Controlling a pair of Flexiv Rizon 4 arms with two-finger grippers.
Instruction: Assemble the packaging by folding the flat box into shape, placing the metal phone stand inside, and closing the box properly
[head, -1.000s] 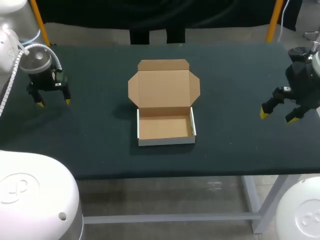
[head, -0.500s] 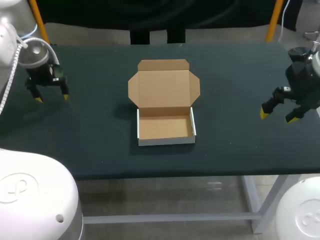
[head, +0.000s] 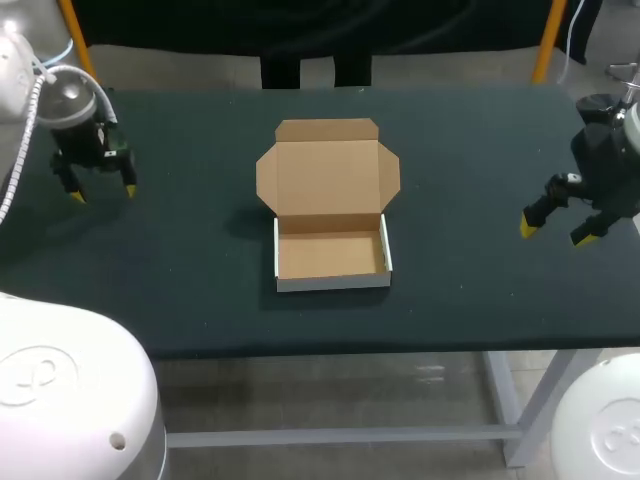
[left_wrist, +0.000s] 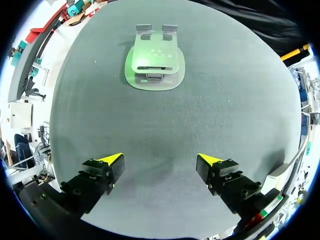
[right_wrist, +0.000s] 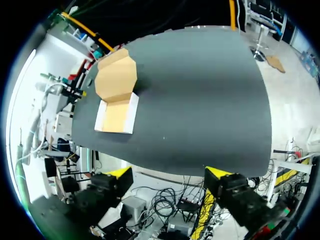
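Folded box (head: 332, 250) sits mid table (head: 470, 150), lid laid open on its far side. Metal phone stand (left_wrist: 154, 62) lies ahead of the left gripper (head: 102, 193), fingers spread. Right gripper (head: 555, 234), fingers also apart, hangs far right.

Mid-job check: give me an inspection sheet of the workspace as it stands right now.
Surface: dark table, even.
Job's things: box at the table's middle, folded, lid open and laid back, nothing inside; phone stand on the table ahead of the left gripper, outside the box.
Clutter: nothing seen.
Grippers: left gripper open, empty; right gripper open, empty, over the table's right end.
Cables: white ribbed hose along the left arm.
Surroundings: nothing seen reaching over the table.
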